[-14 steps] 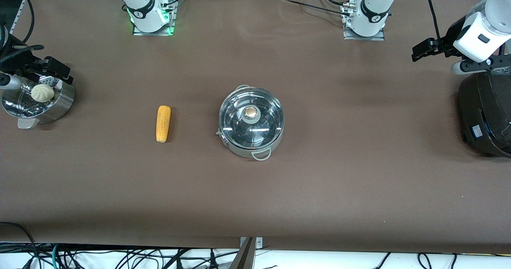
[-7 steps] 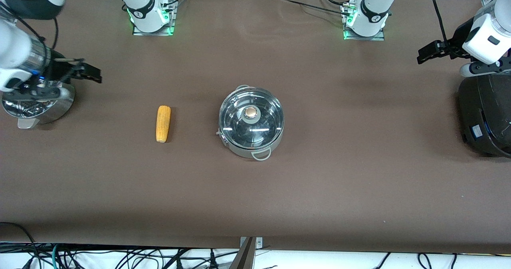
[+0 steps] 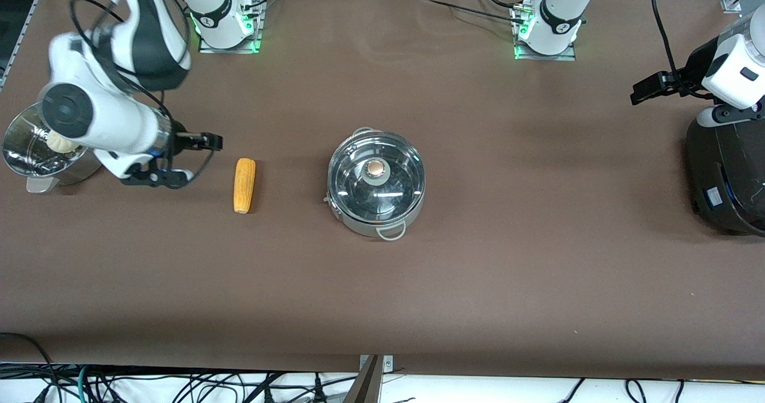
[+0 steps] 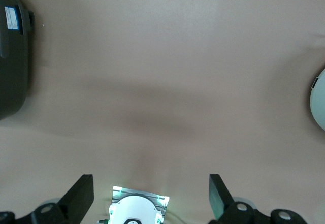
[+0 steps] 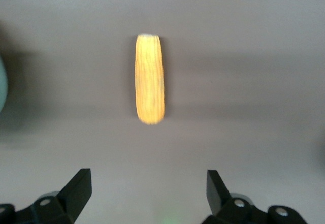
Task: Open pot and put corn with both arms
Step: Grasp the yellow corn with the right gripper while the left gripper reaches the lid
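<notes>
The steel pot (image 3: 376, 208) stands mid-table with its glass lid (image 3: 349, 179) on, tan knob (image 3: 375, 167) upward. The yellow corn (image 3: 244, 185) lies on the table beside it, toward the right arm's end. My right gripper (image 3: 156, 179) is open and empty, over the table between the steamer pot and the corn. The right wrist view shows the corn (image 5: 150, 79) ahead of the open gripper (image 5: 148, 173). My left gripper (image 3: 729, 116) is open and empty, over the table beside the black cooker. The left wrist view shows its gripper (image 4: 151, 178) over bare table, with the pot's edge (image 4: 320, 104) just in frame.
A steel steamer pot (image 3: 24, 164) with a pale bun (image 3: 60, 143) stands at the right arm's end, partly hidden by that arm. A big black cooker (image 3: 726, 176) stands at the left arm's end; it also shows in the left wrist view (image 4: 10, 56).
My right arm has swung from over the steamer pot toward the corn. My left gripper has shifted slightly toward its end of the table. Pot and corn have not moved.
</notes>
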You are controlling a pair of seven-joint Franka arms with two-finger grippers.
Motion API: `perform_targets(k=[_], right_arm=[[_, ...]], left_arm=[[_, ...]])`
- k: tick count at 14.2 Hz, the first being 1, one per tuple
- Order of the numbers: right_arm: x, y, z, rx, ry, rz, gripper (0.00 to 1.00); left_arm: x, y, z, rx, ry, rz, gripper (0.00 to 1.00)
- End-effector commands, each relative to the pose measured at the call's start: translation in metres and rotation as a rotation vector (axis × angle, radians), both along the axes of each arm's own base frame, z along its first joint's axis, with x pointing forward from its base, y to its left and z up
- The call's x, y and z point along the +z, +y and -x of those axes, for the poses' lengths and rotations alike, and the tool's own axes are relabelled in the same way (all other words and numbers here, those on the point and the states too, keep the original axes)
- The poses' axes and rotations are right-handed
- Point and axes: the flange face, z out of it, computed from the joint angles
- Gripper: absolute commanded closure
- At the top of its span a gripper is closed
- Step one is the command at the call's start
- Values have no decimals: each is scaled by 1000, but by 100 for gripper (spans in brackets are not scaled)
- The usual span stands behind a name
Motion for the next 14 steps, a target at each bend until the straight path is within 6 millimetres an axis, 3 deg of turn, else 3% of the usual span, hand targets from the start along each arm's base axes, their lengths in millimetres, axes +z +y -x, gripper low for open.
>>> perform_targets(k=[1,2,4,6,8,9,10,11,14], right_arm=[[-60,-5,11,-32,-55,-1,0],[-83,-4,15,-60,-78,2,0],[-135,8,27,-55,-120,1,0],[-172,10,32,-54,-160,-5,0],[-192,9,33,-56,-162,-4,3],[-192,9,33,-54,-163,-4,28],[-191,11,32,-49,-165,-5,63],[-191,10,30,-46,-166,-6,77],[-185,12,24,-48,-181,-11,80]], left_arm=[[5,2,-5,-116,-13,52,0],[1,2,-9,-117,-9,59,0],[-8,-21,-18,-122,-1,158,0],[-25,-70,-27,-190,5,186,0],[-44,-139,-36,-114,-1,165,0],[-54,-180,-46,-44,-9,165,0],[-62,-215,-56,30,-14,167,0],[-74,-255,-62,70,-15,170,0],[-100,-348,-64,174,-3,127,0]])
